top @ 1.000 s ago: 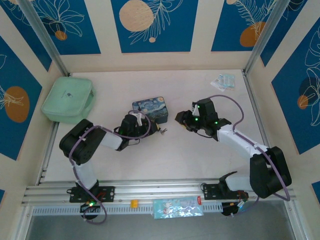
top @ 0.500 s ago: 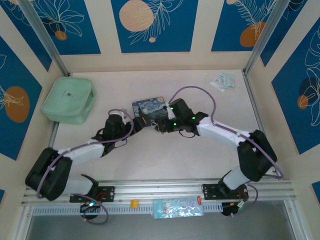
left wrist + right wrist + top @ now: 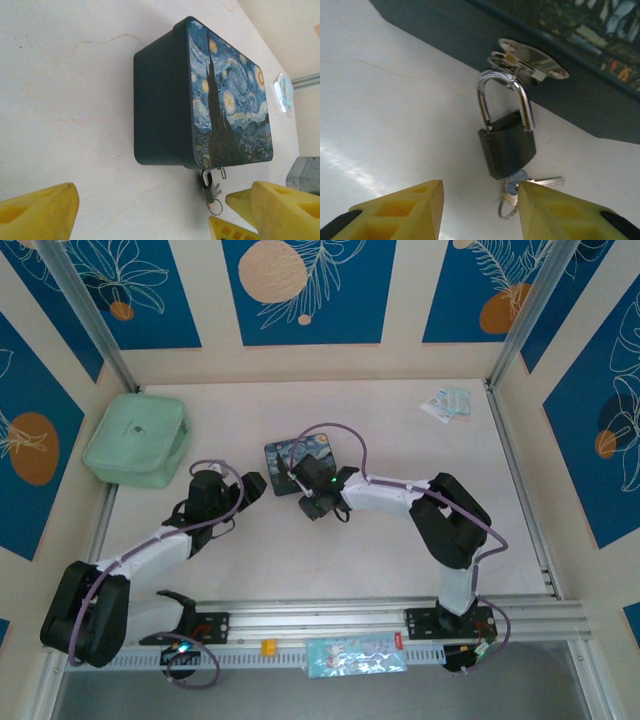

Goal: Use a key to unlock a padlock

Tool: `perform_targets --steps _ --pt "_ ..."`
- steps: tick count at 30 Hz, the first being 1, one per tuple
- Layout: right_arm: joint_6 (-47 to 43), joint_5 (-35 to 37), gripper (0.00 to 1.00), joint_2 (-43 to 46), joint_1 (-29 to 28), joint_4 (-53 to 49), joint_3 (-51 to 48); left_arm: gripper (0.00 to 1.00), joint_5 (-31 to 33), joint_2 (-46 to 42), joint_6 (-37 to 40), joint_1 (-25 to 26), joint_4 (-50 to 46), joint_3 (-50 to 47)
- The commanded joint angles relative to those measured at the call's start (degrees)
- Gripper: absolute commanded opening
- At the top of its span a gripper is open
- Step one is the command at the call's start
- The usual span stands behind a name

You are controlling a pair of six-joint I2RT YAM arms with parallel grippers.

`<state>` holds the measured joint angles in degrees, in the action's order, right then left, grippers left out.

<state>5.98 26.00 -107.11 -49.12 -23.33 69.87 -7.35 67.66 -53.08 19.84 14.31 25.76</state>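
Observation:
The small dark padlock (image 3: 507, 145) hangs by its silvery shackle (image 3: 482, 95) from the hasp (image 3: 530, 60) of the starry-night tin (image 3: 296, 453). A blue-headed key (image 3: 515, 181) sits in its underside, with a second key (image 3: 547, 181) and the ring (image 3: 507, 207) lying beside it. My right gripper (image 3: 480, 189) is open just short of the padlock, its right fingertip (image 3: 535, 195) next to the key head. My left gripper (image 3: 152, 200) is wide open, left of the tin (image 3: 165, 110) and apart from it. In the left wrist view the padlock (image 3: 207, 177) and keys (image 3: 215, 192) lie at the tin's corner.
A mint green case (image 3: 137, 440) sits at the far left. A small clear packet (image 3: 446, 402) lies at the far right corner. A blue packet (image 3: 355, 655) and a yellow piece (image 3: 267, 646) rest on the front rail. Patterned walls close in three sides.
My left gripper has let go, opened wide and drawn back left from the tin. My right arm has swung left across the table and now points at the padlock.

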Motion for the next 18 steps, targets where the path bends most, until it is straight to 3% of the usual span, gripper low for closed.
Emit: perform_targets --steps 1,11,18 --pt "-2.57 4.76 0.43 -0.23 -0.01 4.46 -2.63 0.87 -1.67 0.66 -0.76 -0.71 1.78 -0.58" --pt "-5.54 1.56 0.32 0.07 2.81 19.11 -10.57 0.86 -4.86 3.91 -2.80 -0.71 9.15 -0.89" --pt "-6.77 1.56 0.24 -0.04 3.16 26.77 -13.51 0.86 -5.87 3.53 -1.12 -1.07 8.29 0.25"
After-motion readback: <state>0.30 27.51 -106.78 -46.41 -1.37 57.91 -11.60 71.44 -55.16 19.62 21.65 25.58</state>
